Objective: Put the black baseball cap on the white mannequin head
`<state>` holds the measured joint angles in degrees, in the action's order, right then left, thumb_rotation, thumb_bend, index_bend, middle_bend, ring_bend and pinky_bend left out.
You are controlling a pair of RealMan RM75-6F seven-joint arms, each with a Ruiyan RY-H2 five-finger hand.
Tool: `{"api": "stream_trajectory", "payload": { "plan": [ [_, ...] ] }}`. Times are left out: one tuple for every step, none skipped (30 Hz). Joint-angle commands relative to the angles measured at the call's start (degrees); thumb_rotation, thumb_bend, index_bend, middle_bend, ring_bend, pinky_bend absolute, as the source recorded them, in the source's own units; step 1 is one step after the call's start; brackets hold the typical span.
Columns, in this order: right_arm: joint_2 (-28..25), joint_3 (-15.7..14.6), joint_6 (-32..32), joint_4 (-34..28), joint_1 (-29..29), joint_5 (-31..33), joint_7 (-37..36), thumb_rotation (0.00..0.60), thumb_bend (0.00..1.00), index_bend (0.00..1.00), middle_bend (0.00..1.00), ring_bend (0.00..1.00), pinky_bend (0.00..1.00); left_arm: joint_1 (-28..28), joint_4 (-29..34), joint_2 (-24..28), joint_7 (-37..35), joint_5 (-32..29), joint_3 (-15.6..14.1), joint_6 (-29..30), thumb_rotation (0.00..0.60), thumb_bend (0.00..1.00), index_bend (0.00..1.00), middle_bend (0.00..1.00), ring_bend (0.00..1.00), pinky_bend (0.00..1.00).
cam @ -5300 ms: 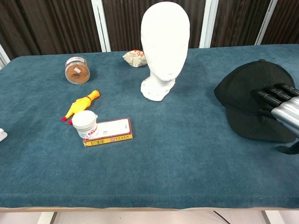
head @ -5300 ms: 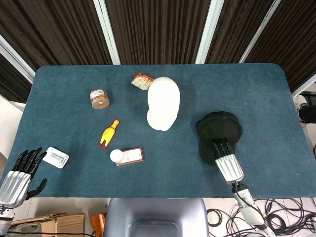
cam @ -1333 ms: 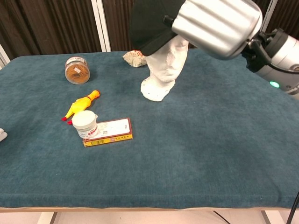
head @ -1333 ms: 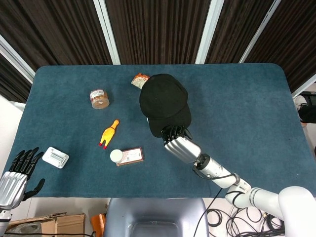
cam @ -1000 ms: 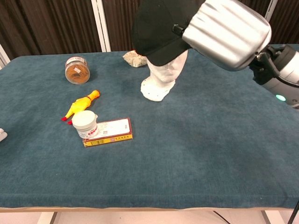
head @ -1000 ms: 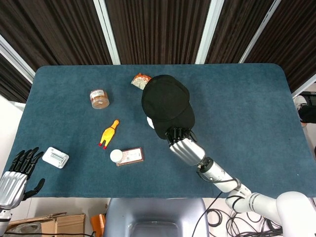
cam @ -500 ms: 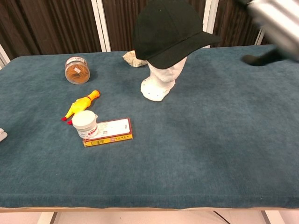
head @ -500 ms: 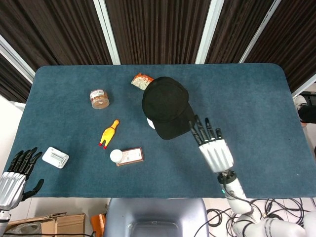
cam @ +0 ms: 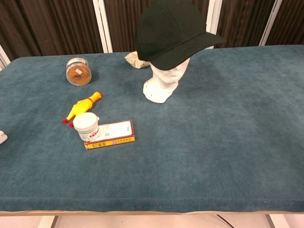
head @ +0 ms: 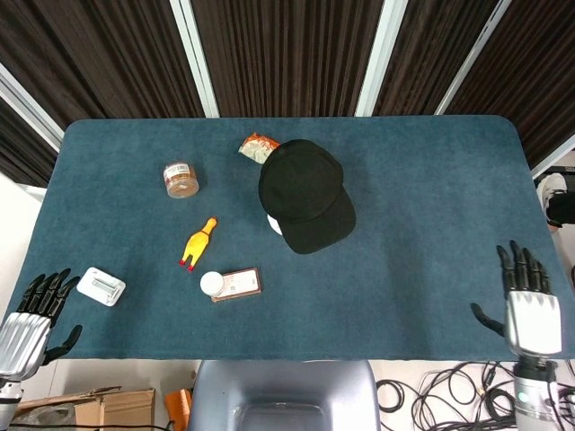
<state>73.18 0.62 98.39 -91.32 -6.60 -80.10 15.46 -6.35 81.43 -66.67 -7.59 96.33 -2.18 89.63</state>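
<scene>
Black fabric covers the top of the white mannequin head (cam: 164,80): the black baseball cap (cam: 167,32) sits on its crown with the brim jutting toward the robot's right, low enough that only the lower face, neck and base show beneath it. From above, the cap hides nearly all of the head, leaving a sliver of white at its near-left edge, which suggests it is seated squarely rather than perched. By that reading the task looks finished, with nothing left but to keep clear of the head. Both hands suit that: the right hand (head: 526,305) hovers off the near right corner of the blue felt table (cam: 228,142), fingers spread and holding nothing, well apart from the cap, and the left hand (head: 31,319) waits off the near left corner, fingers likewise apart and empty. Neither appears in the chest view. Other items lie out of the way on the table's left half: a round jar of brown powder (cam: 78,71), a yellow rubber chicken (cam: 83,105), a small white tub (cam: 86,125) touching a red-edged flat box (cam: 113,134), a crumpled snack packet (cam: 136,59) behind the head, and a small white tray (head: 101,286) near the left hand.
</scene>
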Motion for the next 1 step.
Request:
{"api": "stream_trajectory", "payload": {
  "plan": [
    [-2.86, -0.28, -0.56, 1.81, 4.10, 2.17, -5.33, 0.600, 0.02, 0.00, 0.00, 0.00, 0.12, -0.13, 0.01, -0.02, 0.17, -0.16, 0.07, -0.26, 0.600, 0.39, 0.00, 0.00, 0.00, 0.00]
  ]
}}
